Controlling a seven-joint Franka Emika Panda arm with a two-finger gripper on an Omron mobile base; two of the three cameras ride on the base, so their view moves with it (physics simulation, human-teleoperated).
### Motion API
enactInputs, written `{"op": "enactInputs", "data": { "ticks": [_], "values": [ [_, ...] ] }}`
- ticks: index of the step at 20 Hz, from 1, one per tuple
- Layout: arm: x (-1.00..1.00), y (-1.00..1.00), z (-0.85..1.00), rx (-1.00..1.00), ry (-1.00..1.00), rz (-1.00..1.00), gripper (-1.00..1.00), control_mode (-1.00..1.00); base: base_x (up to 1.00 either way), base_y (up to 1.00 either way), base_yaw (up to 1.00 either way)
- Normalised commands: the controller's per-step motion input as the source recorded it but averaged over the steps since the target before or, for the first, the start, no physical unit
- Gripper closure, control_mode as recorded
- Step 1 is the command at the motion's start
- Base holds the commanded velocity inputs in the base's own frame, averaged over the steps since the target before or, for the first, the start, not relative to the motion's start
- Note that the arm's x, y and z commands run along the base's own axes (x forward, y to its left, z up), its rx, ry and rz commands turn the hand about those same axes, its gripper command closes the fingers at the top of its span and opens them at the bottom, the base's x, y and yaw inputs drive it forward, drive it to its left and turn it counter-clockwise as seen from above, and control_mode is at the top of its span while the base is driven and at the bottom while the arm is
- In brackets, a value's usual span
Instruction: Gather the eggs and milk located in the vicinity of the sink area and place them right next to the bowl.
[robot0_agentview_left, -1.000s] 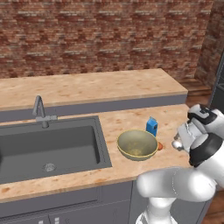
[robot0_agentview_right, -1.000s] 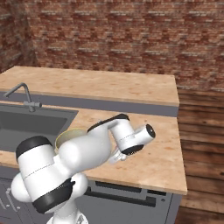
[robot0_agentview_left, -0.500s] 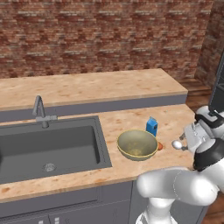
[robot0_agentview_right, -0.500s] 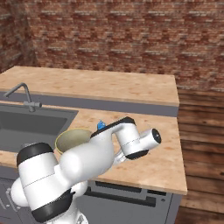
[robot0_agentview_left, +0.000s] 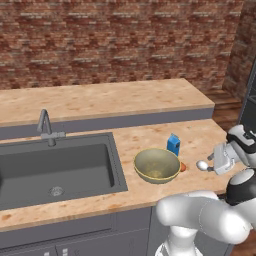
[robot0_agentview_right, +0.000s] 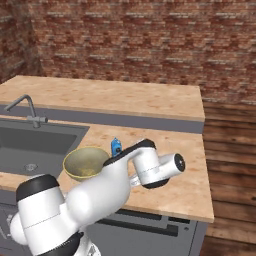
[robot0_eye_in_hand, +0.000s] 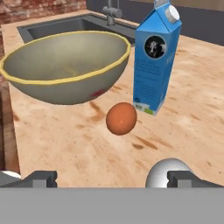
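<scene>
I log a brown egg (robot0_eye_in_hand: 121, 118) at frame centre on the counter (robot0_eye_in_hand: 78, 148), a white egg (robot0_eye_in_hand: 168, 171) lower right by my gripper (robot0_eye_in_hand: 113, 179), which is released with nothing held, milk (robot0_eye_in_hand: 155, 59) upper right, bowl (robot0_eye_in_hand: 65, 65) upper left.
</scene>
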Motion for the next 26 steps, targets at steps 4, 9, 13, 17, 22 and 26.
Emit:
{"op": "enactInputs", "data": {
  "ticks": [4,9,13,17,22,26],
  "values": [
    [0.0,-0.05,0.0,0.0,0.0,-0.03,-1.0,-1.0,0.0,0.0,0.0],
    [0.03,-0.14,0.0,0.0,0.0,0.0,-1.0,-1.0,0.0,0.0,0.0],
    [0.05,-0.16,0.0,0.0,0.0,0.0,-1.0,-1.0,0.0,0.0,0.0],
    [0.1,-0.06,-0.05,0.0,0.01,0.0,-1.0,-1.0,0.0,0.0,0.0],
    [0.17,0.0,-0.15,0.0,0.03,0.0,-1.0,-1.0,0.0,0.0,0.0],
    [0.19,0.0,-0.18,0.0,0.03,0.0,-1.0,-1.0,0.0,0.0,0.0]
  ]
}}
